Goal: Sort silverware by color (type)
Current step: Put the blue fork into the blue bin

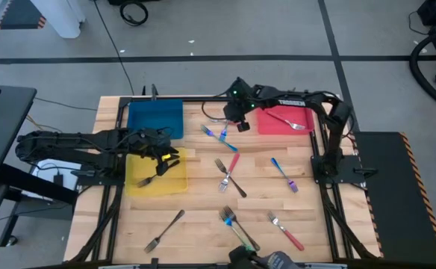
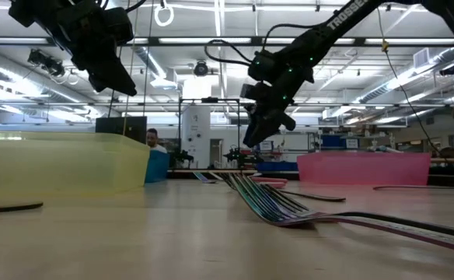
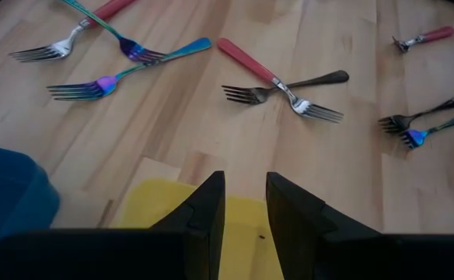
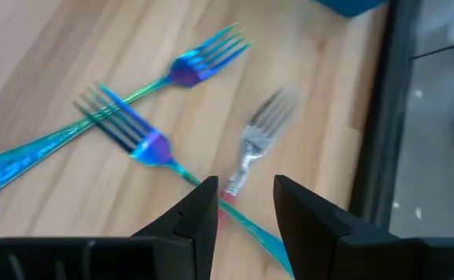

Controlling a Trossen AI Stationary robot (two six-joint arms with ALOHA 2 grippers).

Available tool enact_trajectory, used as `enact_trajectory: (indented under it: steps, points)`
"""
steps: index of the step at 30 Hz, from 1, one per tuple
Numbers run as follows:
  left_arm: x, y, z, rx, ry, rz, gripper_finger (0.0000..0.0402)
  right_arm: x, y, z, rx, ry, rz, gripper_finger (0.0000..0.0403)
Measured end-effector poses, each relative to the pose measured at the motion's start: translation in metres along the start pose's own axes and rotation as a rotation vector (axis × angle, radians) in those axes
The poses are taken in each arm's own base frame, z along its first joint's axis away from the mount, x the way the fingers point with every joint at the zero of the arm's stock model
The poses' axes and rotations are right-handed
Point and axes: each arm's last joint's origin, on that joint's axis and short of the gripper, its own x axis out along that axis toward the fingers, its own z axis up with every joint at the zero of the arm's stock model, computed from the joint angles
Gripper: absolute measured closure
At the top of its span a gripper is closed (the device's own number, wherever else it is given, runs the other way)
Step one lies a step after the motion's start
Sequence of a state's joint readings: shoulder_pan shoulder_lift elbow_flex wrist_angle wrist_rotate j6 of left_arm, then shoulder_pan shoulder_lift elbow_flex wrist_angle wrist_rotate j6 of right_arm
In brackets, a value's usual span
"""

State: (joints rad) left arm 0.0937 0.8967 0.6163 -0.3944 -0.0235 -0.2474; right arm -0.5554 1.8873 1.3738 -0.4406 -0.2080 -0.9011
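Silverware lies scattered on the wooden table. Two teal forks [image 4: 126, 128] cross near the blue tray, with a silver fork [image 4: 254, 144] with a pink handle beside them. My right gripper [image 4: 245, 187] hovers open just above these forks [image 1: 216, 134], slanting down and touching none. My left gripper [image 3: 245, 183] stands open over the yellow tray [image 1: 169, 183], nothing between its fingers. A dark fork [image 1: 147, 179] lies in the yellow tray, and a fork [image 1: 299, 124] lies in the red tray [image 1: 274, 123]. A red-handled fork crosses a dark one [image 3: 285, 85] at mid-table.
The blue tray [image 1: 154, 118] sits at the far left. More forks lie nearer the front edge: a dark one [image 1: 164, 230], a small cluster [image 1: 237, 223], a red-handled one [image 1: 287, 232] and a blue one [image 1: 284, 173]. Dark frame rails border the table.
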Motion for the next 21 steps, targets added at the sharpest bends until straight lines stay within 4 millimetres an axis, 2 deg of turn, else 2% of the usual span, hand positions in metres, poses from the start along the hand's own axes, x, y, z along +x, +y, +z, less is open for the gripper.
enact_trajectory:
  steps: [10, 17, 21]
  points:
    - [0.0, 0.0, 0.0, -0.003, 0.0, 0.0, 0.0306, 0.031, 0.003, 0.008, -0.155, 0.104, 0.087, 0.0269]
    - [0.0, 0.0, 0.0, -0.003, -0.001, 0.002, 0.0306, 0.045, 0.004, 0.004, -0.169, 0.171, 0.167, 0.0269]
    - [0.0, 0.0, 0.001, -0.003, -0.01, 0.0, 0.0306, 0.046, 0.003, 0.005, -0.19, 0.166, 0.167, 0.0269]
